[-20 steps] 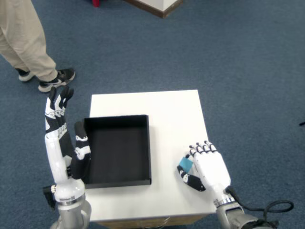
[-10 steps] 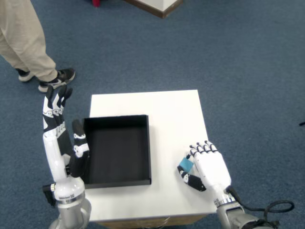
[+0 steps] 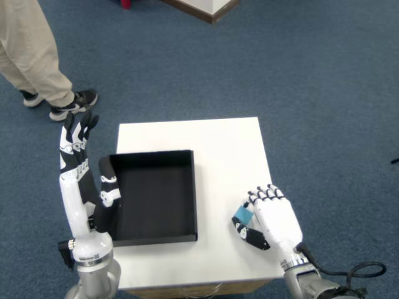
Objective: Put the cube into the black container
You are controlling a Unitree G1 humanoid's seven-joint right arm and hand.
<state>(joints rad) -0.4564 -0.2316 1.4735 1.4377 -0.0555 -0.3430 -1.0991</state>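
Observation:
The small teal cube (image 3: 242, 215) sits low over the white table (image 3: 218, 143), near its front right corner. My right hand (image 3: 273, 219) wraps around it from the right. The curled fingers (image 3: 262, 195) lie on the cube's far side and the black thumb (image 3: 251, 237) on its near side, and the cube's top face shows between them. The black container (image 3: 154, 194), a shallow open square tray with nothing in it, lies on the left half of the table, a short gap left of the cube. My left hand (image 3: 78, 146) is raised with its fingers spread beside the tray's left wall.
A person in beige trousers and dark shoes (image 3: 75, 103) stands on the blue carpet beyond the table's far left corner. The corner of a wooden-edged piece of furniture (image 3: 206, 7) shows at the top. A black cable (image 3: 358, 271) trails from my right wrist.
My left arm has wavered slightly beside the tray. The right hand and the cube have stayed where they were.

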